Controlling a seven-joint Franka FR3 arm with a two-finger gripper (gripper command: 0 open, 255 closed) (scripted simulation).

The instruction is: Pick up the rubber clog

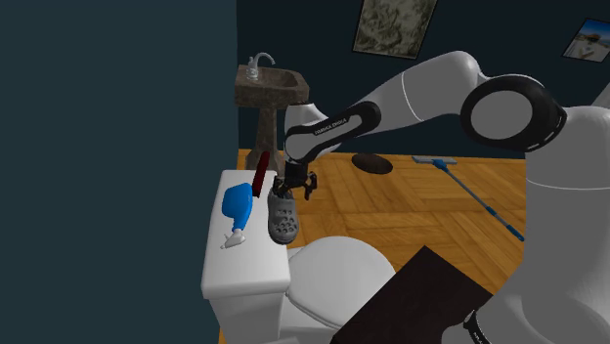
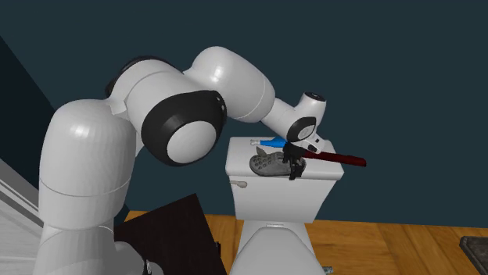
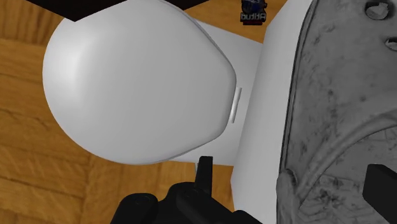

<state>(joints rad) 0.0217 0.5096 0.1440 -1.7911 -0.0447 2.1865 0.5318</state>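
Note:
The grey, grimy rubber clog (image 1: 283, 219) lies on the white toilet tank lid (image 1: 239, 266), toe toward the shoulder view's bottom. My black gripper (image 1: 292, 185) hangs just over the clog's heel end, fingers pointing down. From the second exterior view the gripper (image 2: 295, 165) stands at the right end of the clog (image 2: 264, 163). In the wrist view the gripper (image 3: 293, 167) is open; the clog (image 3: 337, 95) lies between the fingers, nearer one finger (image 3: 382, 181), while the other finger (image 3: 205, 170) stands apart from it over the tank's edge.
On the tank lie a blue object (image 1: 236, 205) beside the clog and a dark red rod (image 1: 261, 171) sticking over the far end. The closed toilet lid (image 1: 337, 276) is below. A pedestal sink (image 1: 271, 90) and a blue-handled mop (image 1: 474, 195) stand beyond.

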